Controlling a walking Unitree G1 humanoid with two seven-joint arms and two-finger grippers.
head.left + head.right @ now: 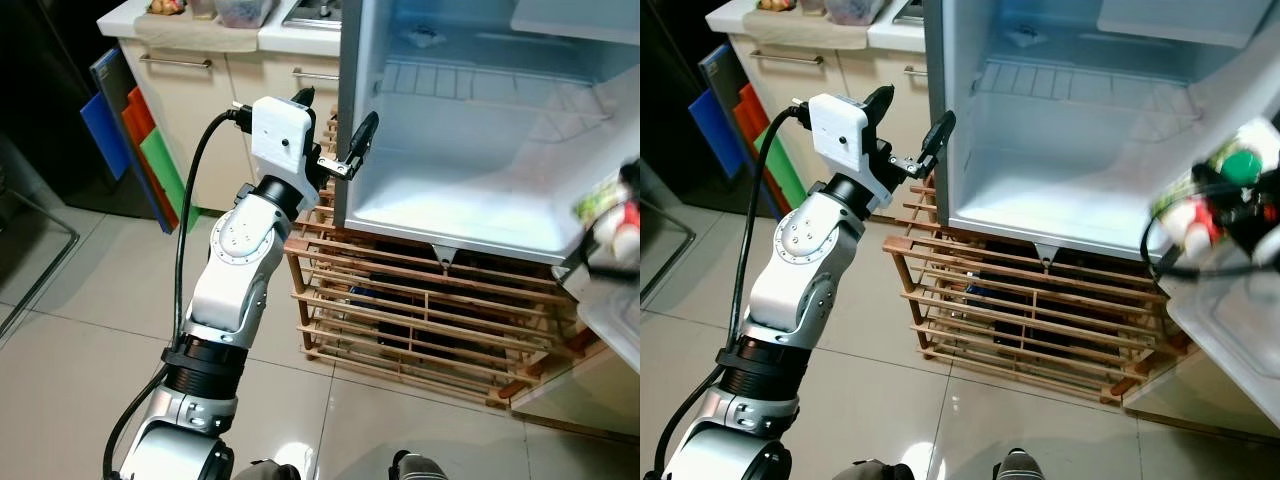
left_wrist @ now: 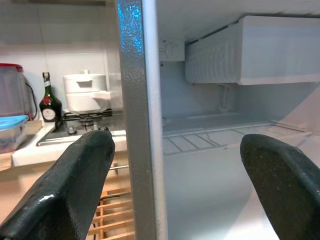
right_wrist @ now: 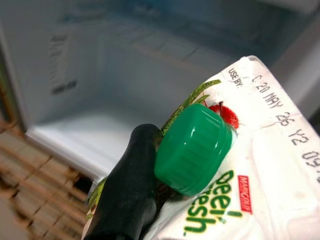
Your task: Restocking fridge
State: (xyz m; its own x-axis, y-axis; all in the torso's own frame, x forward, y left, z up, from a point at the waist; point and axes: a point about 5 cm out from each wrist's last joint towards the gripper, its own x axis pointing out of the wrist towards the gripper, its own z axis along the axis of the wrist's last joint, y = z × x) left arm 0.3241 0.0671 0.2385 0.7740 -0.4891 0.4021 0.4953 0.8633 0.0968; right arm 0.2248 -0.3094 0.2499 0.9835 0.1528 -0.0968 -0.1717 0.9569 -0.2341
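The right gripper [image 1: 1225,205] pinches a juice carton [image 3: 240,185] with a green cap [image 3: 194,149] in its jaws, held at the right edge of the open mini fridge [image 1: 470,150], outside its empty interior. The left gripper [image 1: 335,135] hovers with jaws spread astride the fridge's left wall. A wooden rack [image 1: 400,310] supports the fridge.

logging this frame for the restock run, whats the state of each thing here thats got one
fridge: door open, floor and wire shelf bare
carton: held in the right hand, green cap screwed on
left hand: open, raised at the fridge's left edge, holding nothing
wooden crate: under the fridge, carrying it
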